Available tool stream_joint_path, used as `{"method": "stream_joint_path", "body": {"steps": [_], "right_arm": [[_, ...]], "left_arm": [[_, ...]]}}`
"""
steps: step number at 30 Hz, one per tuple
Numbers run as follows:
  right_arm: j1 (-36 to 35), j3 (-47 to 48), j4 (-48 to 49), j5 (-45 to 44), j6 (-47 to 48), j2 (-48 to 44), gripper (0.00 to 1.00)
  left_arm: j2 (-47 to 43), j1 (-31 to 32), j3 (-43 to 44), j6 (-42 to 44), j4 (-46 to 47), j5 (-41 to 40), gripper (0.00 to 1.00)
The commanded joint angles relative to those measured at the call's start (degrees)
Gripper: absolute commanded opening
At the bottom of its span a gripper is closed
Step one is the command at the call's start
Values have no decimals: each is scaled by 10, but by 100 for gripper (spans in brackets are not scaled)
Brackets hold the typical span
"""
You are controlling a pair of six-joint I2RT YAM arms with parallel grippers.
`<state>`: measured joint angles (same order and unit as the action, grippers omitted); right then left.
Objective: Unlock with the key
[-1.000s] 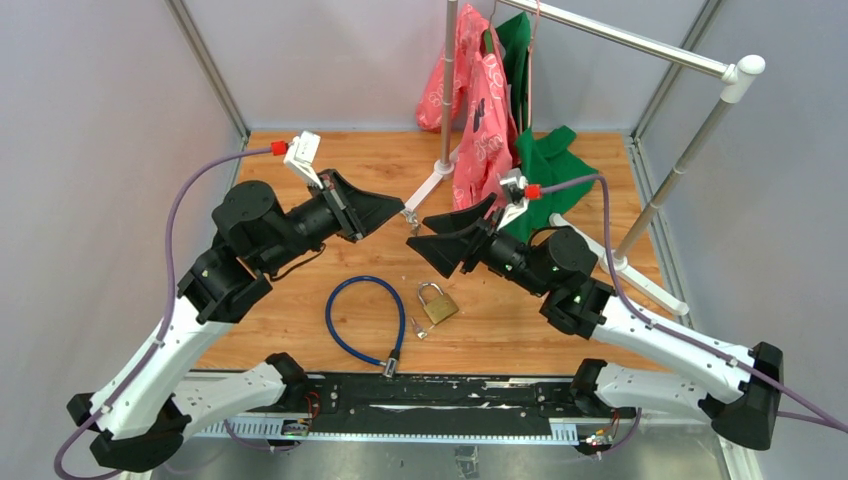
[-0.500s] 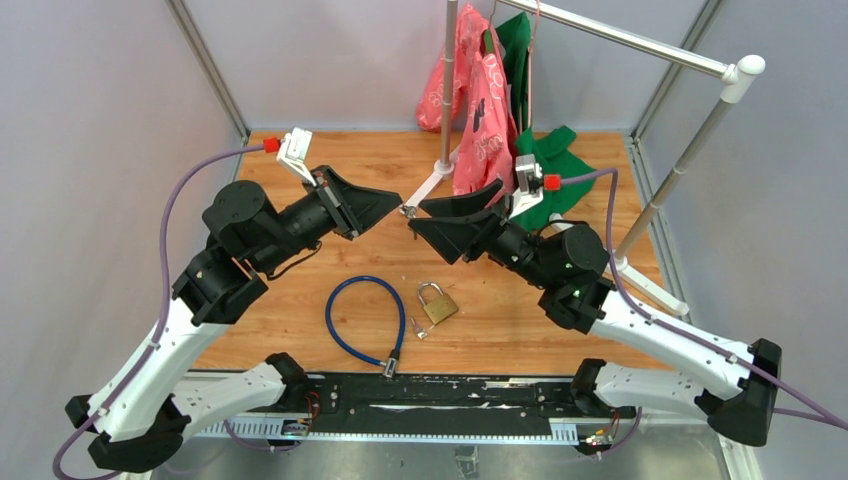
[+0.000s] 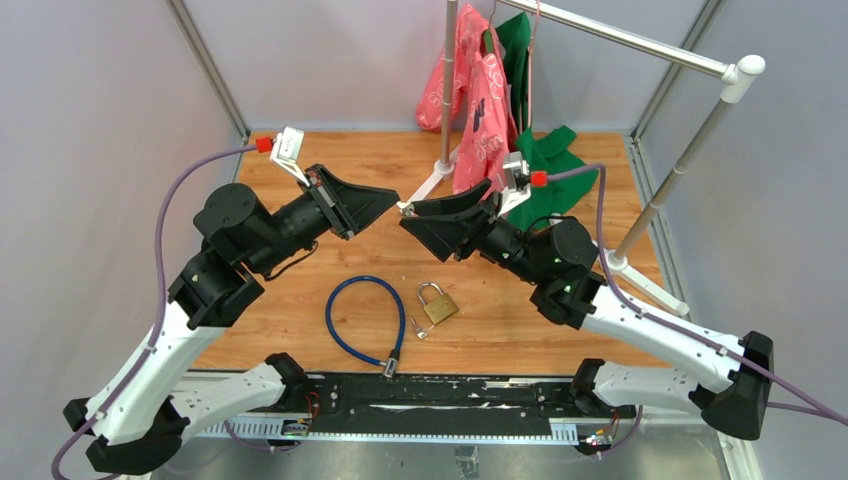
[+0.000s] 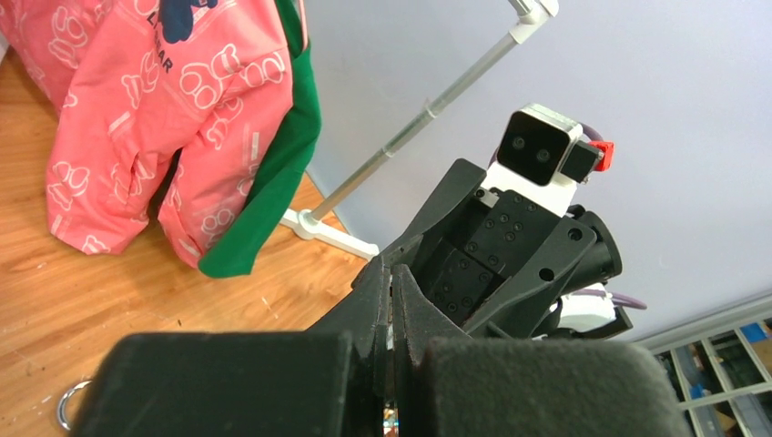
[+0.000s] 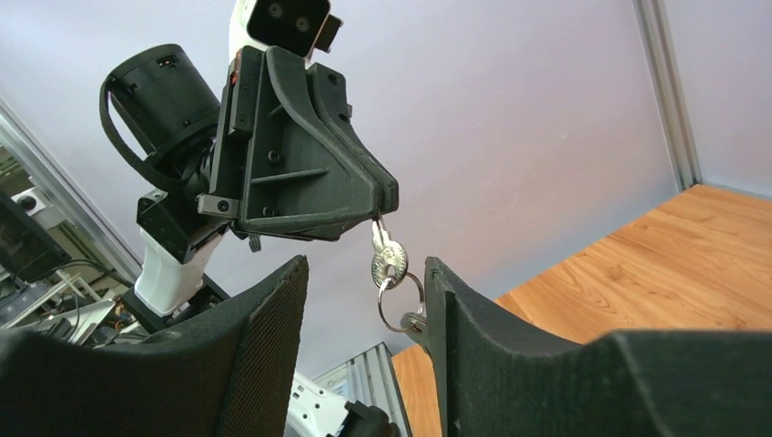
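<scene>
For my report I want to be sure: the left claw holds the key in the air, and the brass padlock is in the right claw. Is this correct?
Not entirely. The left claw does hold the key in the air, but the brass padlock lies on the table, not in the right claw; the top view shows it.

top: high, rear, looking down | 2 wrist cams: close, facing each other

Robotics lab test cell. Plain grey panel walls (image 3: 90, 120) on aluminium posts (image 3: 207, 70) box in wooden desk (image 3: 300, 170). Left arm (image 3: 160, 350) and right arm (image 3: 650, 335) bolted to black mounting rail (image 3: 440, 392) at near edge, purple cables (image 3: 163, 255) trailing. Garment rack (image 3: 620, 38) with pink clothing (image 3: 480, 110) at back.
</scene>
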<state>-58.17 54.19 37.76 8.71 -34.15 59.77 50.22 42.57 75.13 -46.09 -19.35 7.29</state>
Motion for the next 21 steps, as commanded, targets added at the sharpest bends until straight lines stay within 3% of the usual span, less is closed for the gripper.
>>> {"method": "stream_joint_path", "body": {"steps": [1, 21], "right_arm": [[-5, 29, 24, 38, -3, 10, 51], [-5, 33, 54, 32, -12, 23, 30]], "left_arm": [[-7, 5, 3, -4, 22, 0, 0], [-14, 5, -14, -8, 28, 1, 0]]}}
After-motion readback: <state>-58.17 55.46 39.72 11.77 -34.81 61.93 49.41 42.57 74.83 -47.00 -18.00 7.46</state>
